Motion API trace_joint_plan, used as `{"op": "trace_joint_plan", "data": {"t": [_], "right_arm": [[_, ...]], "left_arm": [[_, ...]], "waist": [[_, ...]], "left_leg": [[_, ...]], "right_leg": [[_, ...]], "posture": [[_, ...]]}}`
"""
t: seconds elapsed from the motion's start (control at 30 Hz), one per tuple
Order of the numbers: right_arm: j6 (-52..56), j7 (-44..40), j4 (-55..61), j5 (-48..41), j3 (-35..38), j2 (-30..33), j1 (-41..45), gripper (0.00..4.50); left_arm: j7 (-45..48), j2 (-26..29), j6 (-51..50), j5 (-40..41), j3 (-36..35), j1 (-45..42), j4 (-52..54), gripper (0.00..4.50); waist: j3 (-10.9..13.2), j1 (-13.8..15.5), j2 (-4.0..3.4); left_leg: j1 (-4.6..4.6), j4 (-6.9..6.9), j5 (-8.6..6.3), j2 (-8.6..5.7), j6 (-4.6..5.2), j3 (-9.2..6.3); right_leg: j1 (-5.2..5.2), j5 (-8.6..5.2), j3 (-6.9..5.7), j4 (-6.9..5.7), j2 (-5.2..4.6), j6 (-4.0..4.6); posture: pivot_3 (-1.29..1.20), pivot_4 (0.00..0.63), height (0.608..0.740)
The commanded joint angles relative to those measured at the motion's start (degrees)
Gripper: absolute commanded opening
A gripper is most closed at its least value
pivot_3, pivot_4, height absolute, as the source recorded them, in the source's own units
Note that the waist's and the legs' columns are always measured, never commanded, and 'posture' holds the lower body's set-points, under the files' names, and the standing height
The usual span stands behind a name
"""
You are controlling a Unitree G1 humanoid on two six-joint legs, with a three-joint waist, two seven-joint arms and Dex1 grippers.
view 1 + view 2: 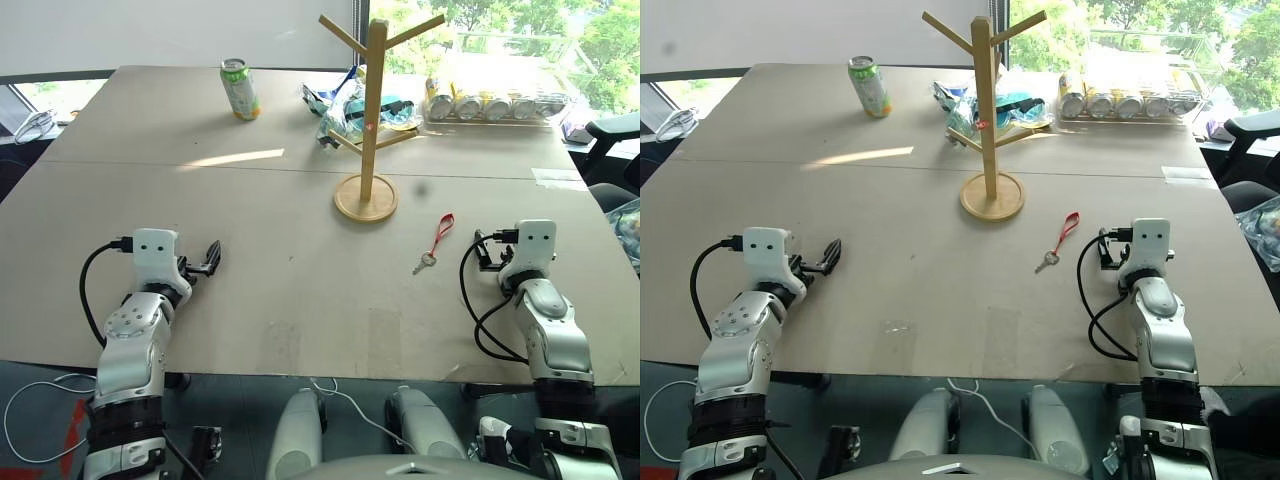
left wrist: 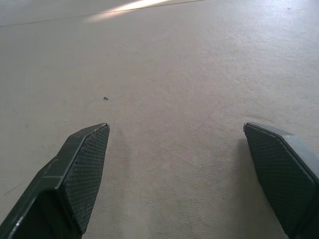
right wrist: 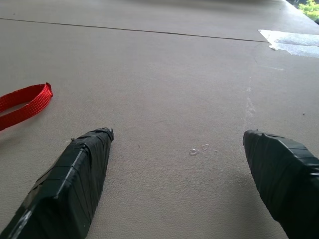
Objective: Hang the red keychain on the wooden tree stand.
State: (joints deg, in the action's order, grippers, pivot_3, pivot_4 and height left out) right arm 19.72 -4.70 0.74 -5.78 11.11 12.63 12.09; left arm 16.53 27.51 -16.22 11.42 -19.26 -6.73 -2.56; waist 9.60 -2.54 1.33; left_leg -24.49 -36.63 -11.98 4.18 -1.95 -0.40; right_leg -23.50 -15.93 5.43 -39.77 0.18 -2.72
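- Red keychain (image 1: 437,241) lies flat on the desk (image 1: 280,290), strap end toward the far side, silver key toward the robot.
- It sits between the wooden tree stand (image 1: 368,120) and the right end effector (image 1: 488,252): near the effector, on its inner side, not touching it.
- In the right wrist view the red strap loop (image 3: 25,104) lies just beside the left-hand finger (image 3: 75,179), outside the gap between the two fingers.
- Right end effector: fingers spread wide, nothing between them, bare desk surface below.
- Left end effector (image 1: 207,259): fingers (image 2: 79,174) also spread wide and empty, low over the desk, well apart from the keychain.
- Wooden tree stand stands upright on its round base near the desk's middle, beyond the keychain; pegs carry nothing red.
- Green drink can (image 1: 240,89) upright on the far left; a row of cans (image 1: 490,104) and a heap of packets (image 1: 350,108) at the far edge behind the stand.
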Motion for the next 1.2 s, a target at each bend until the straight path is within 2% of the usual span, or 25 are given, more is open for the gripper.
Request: {"op": "trace_joint_plan", "data": {"t": [0.03, 0.2, 0.37, 0.5, 0.63, 0.77, 0.9, 1.2], "right_arm": [[3.28, -1.0, 4.28, -0.83, 0.55, 1.6, -0.99, 4.5], [20.34, -2.88, 19.26, -5.54, 1.25, 4.7, -2.08, 4.5], [35.57, -3.49, 30.78, -10.1, 1.63, 6.52, -0.75, 4.5], [50.25, -1.22, 37.03, -14.28, 3.67, 3.5, 4.44, 4.5], [59.95, 0.79, 39.22, -15.68, 3.02, -1.86, 8.67, 4.5], [64.26, 3.79, 38.7, -13.65, 1.29, -5.49, 10.45, 4.5], [63.15, 5.11, 35.8, -11.79, -1.98, -6.02, 11.84, 4.5], [60.44, 6.58, 29.7, -8.9, -3.71, -8.69, 14.26, 4.5]], "left_arm": [[3.44, 2.33, -1.89, 1.39, 0.15, 0.1, 1.96, 4.43], [14.86, 9.43, -6.74, 7.32, 1.04, -3.69, 5.96, 4.43], [22.91, 13.85, -12.04, 12.16, 3.5, -6.75, 10.97, 4.43], [31.1, 17.61, -18.02, 17.98, 7.22, -9.82, 17.27, 4.43], [36.9, 19.53, -22.32, 22.29, 11.11, -15.71, 19.57, 4.43], [41.38, 19.37, -23.89, 24.26, 15.39, -20.98, 20.81, 4.43], [41.6, 17.0, -23.15, 23.56, 17.69, -23.97, 19.27, 4.43], [43.11, 16.84, -23.12, 22.9, 17.84, -25.02, 18.66, 4.43]], "waist": [[0.0, 0.0, 0.0], [0.04, 0.26, -0.02], [0.04, 0.1, -0.02], [0.09, -0.01, -0.01], [0.09, 0.05, 0.0], [0.1, 0.09, 0.0], [0.14, 0.05, -0.02], [0.15, -0.08, -0.02]], "left_leg": [[0.0, 0.0, 0.0, 0.0, 0.0, 0.0], [-0.16, 0.01, 0.0, 0.0, 0.0, -0.05], [-0.14, 0.02, 0.0, 0.0, 0.0, -0.03], [-0.17, 0.02, 0.0, 0.01, 0.0, -0.02], [-0.18, 0.02, 0.0, 0.02, 0.0, -0.09], [-0.24, 0.03, 0.0, 0.01, 0.0, -0.07], [-0.23, 0.03, 0.0, 0.0, 0.0, -0.07], [-0.26, 0.09, 0.0, 0.02, 0.01, -0.08]], "right_leg": [[0.0, 0.0, 0.0, 0.0, 0.0, 0.0], [-0.13, 0.0, -0.04, 0.0, 0.0, 0.01], [-0.13, -0.03, -0.02, 0.02, 0.0, -0.04], [-0.16, -0.04, -0.01, 0.02, 0.0, -0.05], [-0.17, -0.07, -0.05, 0.02, 0.05, -0.1], [-0.18, -0.07, -0.05, 0.08, 0.02, -0.1], [-0.21, -0.09, -0.05, 0.06, 0.03, -0.13], [-0.25, -0.07, -0.04, 0.06, 0.07, -0.1]], "posture": [[0.0, 0.15, 0.732], [0.0, 0.15, 0.732], [0.0, 0.15, 0.732], [0.0, 0.15, 0.732], [0.0, 0.15, 0.732], [0.0, 0.15, 0.732], [0.0, 0.15, 0.732], [0.0, 0.15, 0.732]]}}
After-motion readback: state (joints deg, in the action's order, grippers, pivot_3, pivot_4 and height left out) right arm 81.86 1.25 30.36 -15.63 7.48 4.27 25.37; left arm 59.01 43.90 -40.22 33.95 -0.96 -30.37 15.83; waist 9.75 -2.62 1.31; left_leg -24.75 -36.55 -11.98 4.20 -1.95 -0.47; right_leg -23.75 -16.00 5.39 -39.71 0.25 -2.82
